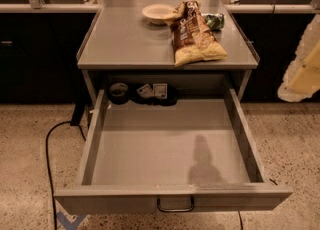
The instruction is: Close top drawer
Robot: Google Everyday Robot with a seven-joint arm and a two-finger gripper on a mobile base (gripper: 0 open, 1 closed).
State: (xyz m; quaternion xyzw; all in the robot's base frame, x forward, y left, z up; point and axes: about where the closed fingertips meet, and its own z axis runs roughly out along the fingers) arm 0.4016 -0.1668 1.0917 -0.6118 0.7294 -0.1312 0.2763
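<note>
The top drawer (170,198) is a wide, shallow grey metal drawer, pulled far out of its cabinet toward the camera. Its flat front is at the bottom of the view, with a small dark wire loop handle (175,207) at its centre. The drawer floor (165,149) is bare except at the back, where a dark round object (119,92) and small white-labelled packets (153,91) lie. My gripper (301,66) is a pale, blurred shape at the right edge, well right of the cabinet and apart from the drawer.
On the cabinet top (125,39) are a white bowl (157,12), a brown chip bag (194,35) and a green item (215,21). A black cable (49,146) runs over the speckled floor at left. Dark counters stand behind.
</note>
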